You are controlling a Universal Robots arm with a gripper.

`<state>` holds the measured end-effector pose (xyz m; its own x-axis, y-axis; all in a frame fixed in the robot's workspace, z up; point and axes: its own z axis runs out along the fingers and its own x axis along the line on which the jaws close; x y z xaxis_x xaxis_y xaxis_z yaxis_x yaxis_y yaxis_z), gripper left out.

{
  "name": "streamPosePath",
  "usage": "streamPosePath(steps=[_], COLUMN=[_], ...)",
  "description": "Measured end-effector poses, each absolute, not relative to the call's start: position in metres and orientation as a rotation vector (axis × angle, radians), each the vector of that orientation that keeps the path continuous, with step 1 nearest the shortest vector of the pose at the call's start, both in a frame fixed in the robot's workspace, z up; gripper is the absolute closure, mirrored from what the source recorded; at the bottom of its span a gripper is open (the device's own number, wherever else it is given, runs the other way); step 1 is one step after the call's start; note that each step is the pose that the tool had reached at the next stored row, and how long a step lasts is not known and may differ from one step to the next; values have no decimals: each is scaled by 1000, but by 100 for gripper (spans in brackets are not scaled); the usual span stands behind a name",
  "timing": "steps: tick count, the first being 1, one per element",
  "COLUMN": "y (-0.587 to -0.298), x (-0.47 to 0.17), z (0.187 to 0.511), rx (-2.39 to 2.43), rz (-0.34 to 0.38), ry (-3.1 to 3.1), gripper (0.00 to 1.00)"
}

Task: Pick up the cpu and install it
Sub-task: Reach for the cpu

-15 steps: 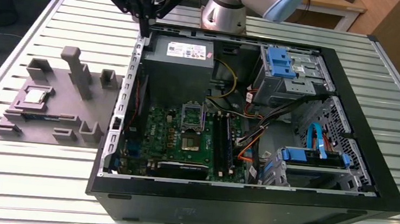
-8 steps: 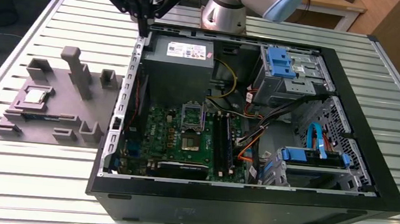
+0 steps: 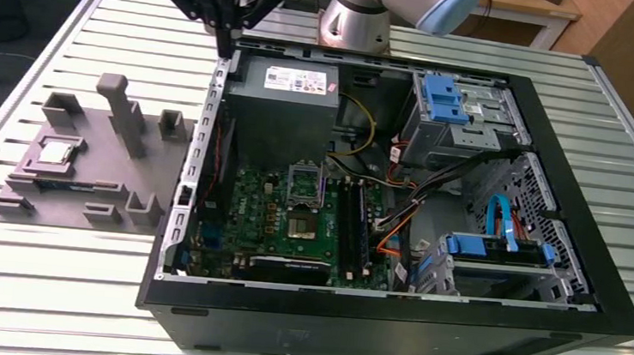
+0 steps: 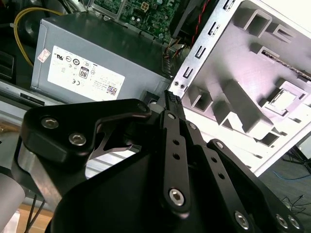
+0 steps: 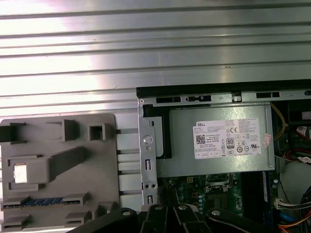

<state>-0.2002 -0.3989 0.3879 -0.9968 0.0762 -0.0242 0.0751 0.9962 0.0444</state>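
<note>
- cpu [image 3: 57, 151]: lies in a recess of the grey fixture [image 3: 85, 200], near the bench [image 3: 55, 292] edge on the exterior view's left. Untouched.
- gripper [image 3: 228, 47]: drawn narrow, holding nothing, over the far corner of the computer case [image 3: 396, 326], well apart from the cpu.
- socket [image 3: 305, 198]: on the board inside the case.
- Step: pickup not begun. It likely needs the gripper widened and brought over the chip.

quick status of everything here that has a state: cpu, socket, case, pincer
cpu: seated in the grey fixture, not picked up
socket: dark centre bare, no chip in it
computer case: lying on its side, side panel off
pincer: shut, holding nothing, above the case's edge
</note>
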Motion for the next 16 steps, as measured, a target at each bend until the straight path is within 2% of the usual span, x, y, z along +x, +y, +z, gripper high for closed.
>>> streamPosePath(steps=[16], y=[-399], x=[-205], z=[388], rx=[118], rz=[68], ry=[3113], gripper=[90])
